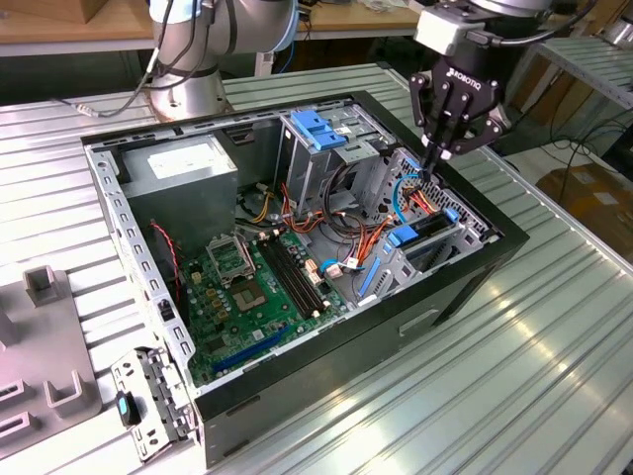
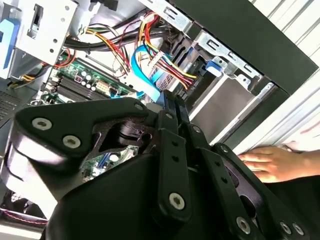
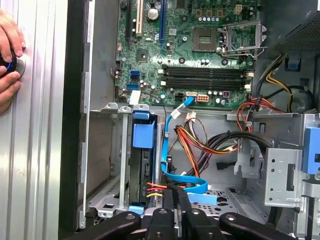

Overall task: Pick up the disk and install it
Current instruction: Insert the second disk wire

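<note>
The disk point(image 1: 407, 236) stands on edge in the metal drive cage at the exterior view's right end of the open computer case point(image 1: 297, 371), with its blue carrier edges showing. In the first wrist view the blue carrier tab of the disk point(image 3: 143, 135) sits in the same slot. My gripper point(image 1: 435, 158) hangs just above that cage, fingers nearly closed and pinching a flat blue data cable. In the first wrist view the gripper point(image 3: 175, 192) is tip-down on that flat blue data cable point(image 3: 172, 125). The gripper point(image 2: 170, 102) also points at the cable bundle in the second wrist view.
A grey power-supply box point(image 1: 188, 163), the green motherboard point(image 1: 247, 287) and a cage with a light-blue latch point(image 1: 318, 129) fill the case. Orange, yellow and black wires point(image 3: 200, 142) crowd the bay. A person's hand point(image 3: 7, 65) rests on the ribbed table beside the case. A grey fixture point(image 1: 40, 327) stands at the exterior view's left.
</note>
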`<act>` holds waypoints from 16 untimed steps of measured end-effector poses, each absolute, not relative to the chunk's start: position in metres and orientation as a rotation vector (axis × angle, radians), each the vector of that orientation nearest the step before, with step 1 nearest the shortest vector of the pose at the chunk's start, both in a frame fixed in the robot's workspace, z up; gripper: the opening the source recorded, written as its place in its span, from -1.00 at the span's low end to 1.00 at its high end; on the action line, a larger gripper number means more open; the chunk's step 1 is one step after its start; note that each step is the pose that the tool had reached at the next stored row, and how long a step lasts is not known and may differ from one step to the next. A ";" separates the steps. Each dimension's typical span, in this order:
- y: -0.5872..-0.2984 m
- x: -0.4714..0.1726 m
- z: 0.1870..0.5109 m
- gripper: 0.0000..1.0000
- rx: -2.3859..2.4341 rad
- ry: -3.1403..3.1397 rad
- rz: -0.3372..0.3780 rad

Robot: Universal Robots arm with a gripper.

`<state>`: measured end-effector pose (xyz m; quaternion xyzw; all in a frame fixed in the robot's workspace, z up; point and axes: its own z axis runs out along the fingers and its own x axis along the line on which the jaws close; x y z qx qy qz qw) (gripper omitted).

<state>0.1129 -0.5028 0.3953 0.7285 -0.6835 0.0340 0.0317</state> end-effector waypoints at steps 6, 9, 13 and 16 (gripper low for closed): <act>-0.491 0.113 0.392 -0.38 2.235 -2.097 0.120; -0.490 0.113 0.387 -0.38 2.225 -2.087 0.139; -0.488 0.113 0.381 -0.41 2.211 -2.074 0.164; -0.488 0.113 0.376 -0.68 2.205 -2.068 0.174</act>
